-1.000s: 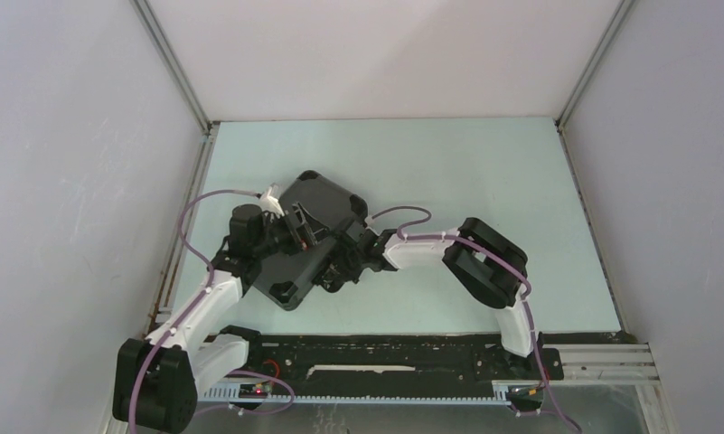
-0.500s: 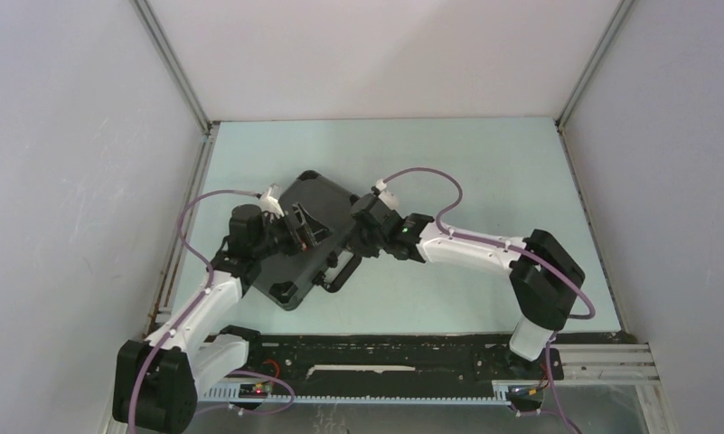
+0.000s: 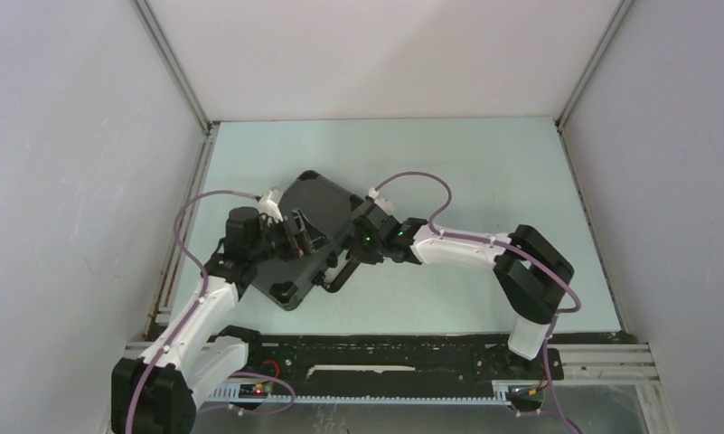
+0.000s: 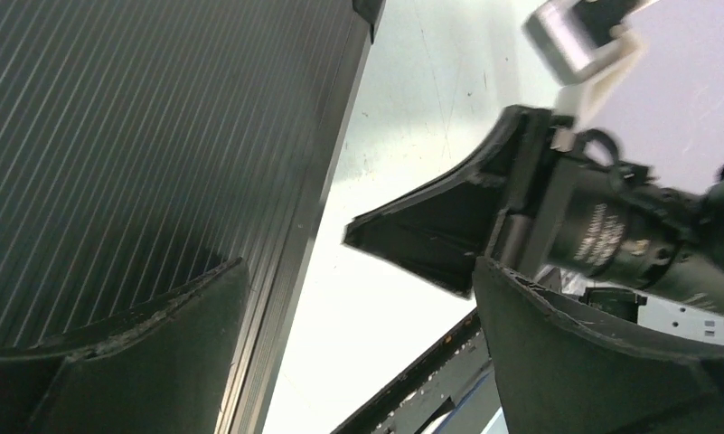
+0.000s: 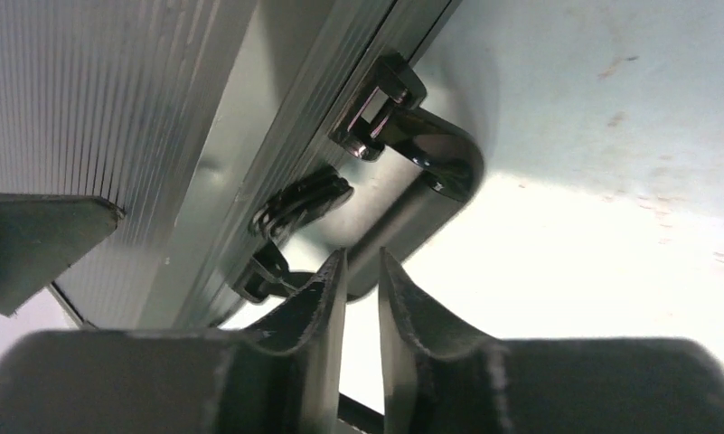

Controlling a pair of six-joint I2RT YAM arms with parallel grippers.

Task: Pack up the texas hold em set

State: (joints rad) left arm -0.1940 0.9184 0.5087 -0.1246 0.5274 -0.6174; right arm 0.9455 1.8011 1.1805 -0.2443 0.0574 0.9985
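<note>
Straddling briefcase (image 3: 326, 201) edge, your left gripper (image 3: 296, 237) stood wide, one finger over ribbed lid. Briefcase lay closed, flat, skewed on table (image 3: 475, 181), left of centre, handle (image 3: 340, 274) on near-right side. Your right gripper (image 5: 362, 258) was narrowed to thin slit, nothing between, tips just beside handle.

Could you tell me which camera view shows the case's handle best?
The right wrist view: the handle is close and sharp, mid-frame. The top view shows it small beside the case; the left wrist view misses it.
</note>
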